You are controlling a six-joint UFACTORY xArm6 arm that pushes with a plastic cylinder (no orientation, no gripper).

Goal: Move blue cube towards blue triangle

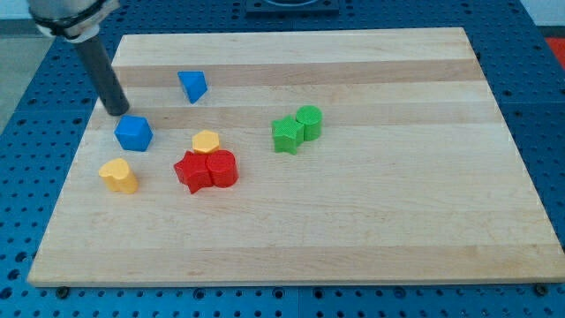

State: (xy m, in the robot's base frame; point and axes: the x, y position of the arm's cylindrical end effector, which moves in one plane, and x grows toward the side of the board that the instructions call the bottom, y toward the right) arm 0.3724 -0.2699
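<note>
Blue cube (pixel 133 132) sits on the wooden board (pixel 371 230) in the left part of the frame, slightly above mid-height. Position of my tip (pixel 117 112): at the cube's upper-left corner, just beside it; whether the two are touching cannot be determined. The end effector is a plain dark rod with no jaws, so nothing is clamped; the rod rises from the tip toward the upper left corner of the frame. Blue triangle (pixel 192 85) lies up and to the right of the cube, apart from it, with bare board between them. Yellow block (pixel 206 141), hexagonal in outline, sits to the right of the cube and just above the red pair. Red star-shaped block (pixel 192 171) and red cylinder (pixel 222 168) stand side by side, touching, near the lower centre-left. A second yellow block (pixel 118 175), of rounded shape, lies below the cube near the board's left edge. Green star-shaped block (pixel 286 134) and green cylinder (pixel 309 122) stand touching near the frame's centre.
</note>
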